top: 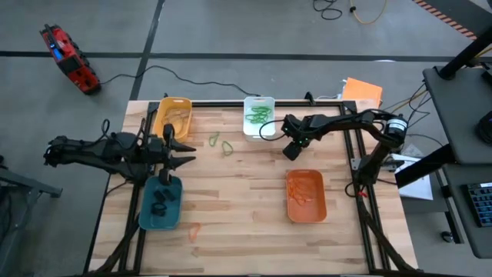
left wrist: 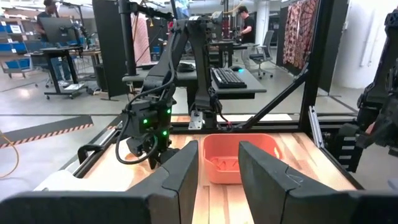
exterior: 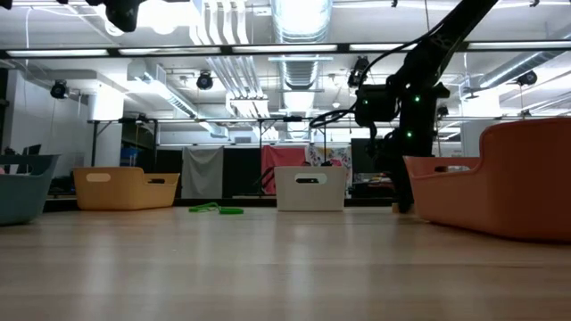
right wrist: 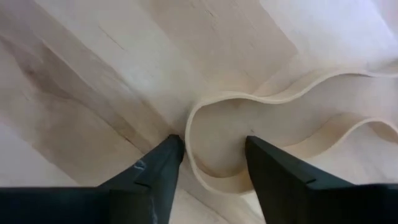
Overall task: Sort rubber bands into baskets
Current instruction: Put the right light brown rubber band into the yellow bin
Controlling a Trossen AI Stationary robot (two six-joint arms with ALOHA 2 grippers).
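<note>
Pale wood planks formed the surface, and the high view took in all 4 rounded plastic baskets: the yellow basket at the far left, the white basket at the far middle, the teal-blue basket at the near left, the orange basket at the near right. That view showed thin green rubber bands heaped in the white basket, 2 loose green bands on the wood just left of it, black bands in the teal-blue basket and orange bands in the orange one. No writing could be read.

Only the right wrist view showed a tan band lying curled on the wood between the fingers of the right gripper, which stood apart, gripping nothing. From above, that gripper hung just right of the white basket. The left gripper hovered over the teal-blue basket, fingers parted and empty.
</note>
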